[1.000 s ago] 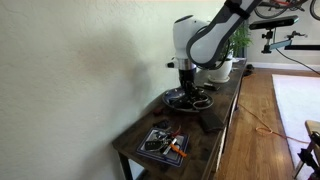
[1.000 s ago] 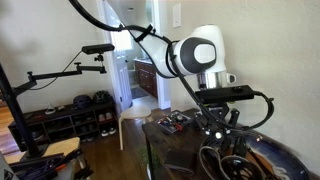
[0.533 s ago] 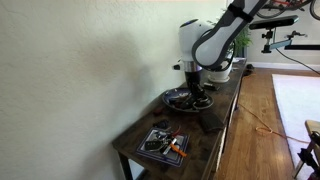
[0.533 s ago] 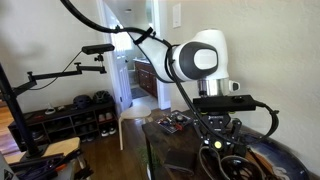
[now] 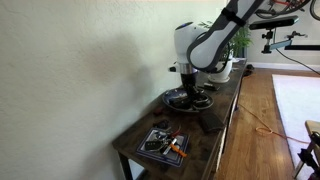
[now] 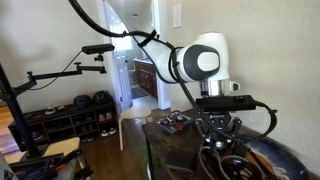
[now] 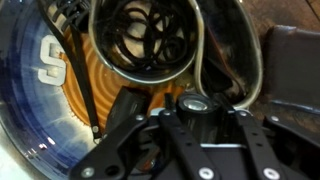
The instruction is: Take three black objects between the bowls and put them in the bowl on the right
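Hovering with the tool [image 5: 190, 89] directly above the round dark blue bowl [image 5: 170, 98], close over its orange-brown inside in the wrist view. Holding the jaws partly open, though not showing clearly whether one of the black objects is pinched between them. Leaving the squarish dark tray [image 5: 163, 143] with its orange pieces [image 5: 176, 146] well apart, toward the other end of the counter [image 5: 206, 135]. Making out some black objects on the dark stretch between the bowl and the tray. Probably needing only a release straight downward, if carrying anything.
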`<state>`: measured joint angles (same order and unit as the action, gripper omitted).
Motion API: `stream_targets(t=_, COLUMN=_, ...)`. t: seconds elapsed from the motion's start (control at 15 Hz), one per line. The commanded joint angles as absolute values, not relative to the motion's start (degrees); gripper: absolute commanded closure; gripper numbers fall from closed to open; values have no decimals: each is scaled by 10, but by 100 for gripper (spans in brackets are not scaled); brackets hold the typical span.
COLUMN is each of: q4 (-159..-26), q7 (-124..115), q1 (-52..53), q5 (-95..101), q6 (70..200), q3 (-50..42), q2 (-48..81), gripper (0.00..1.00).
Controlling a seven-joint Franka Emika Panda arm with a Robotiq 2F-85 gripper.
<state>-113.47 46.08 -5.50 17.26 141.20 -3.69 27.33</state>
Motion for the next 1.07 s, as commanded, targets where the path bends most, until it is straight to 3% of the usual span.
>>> stream_targets(t=0.0, q4=-1087, q7=468, q1=-67, q5=170, q6=1415, q3=-22, q2=313, gripper=83)
stream_targets(t=0.87, q4=-1043, q7=461, q1=-68, q5=181, q6=1402, q3=-29, q2=352, gripper=83)
stream_targets(t=0.93, q4=-1046, q7=457, q1=-67, q5=182, q6=1402, q3=-31, q2=349, gripper=33)
stream_targets(t=1.0, q4=-1048, q7=456, q1=-67, q5=182, q6=1403, q3=-32, q2=346, gripper=32)
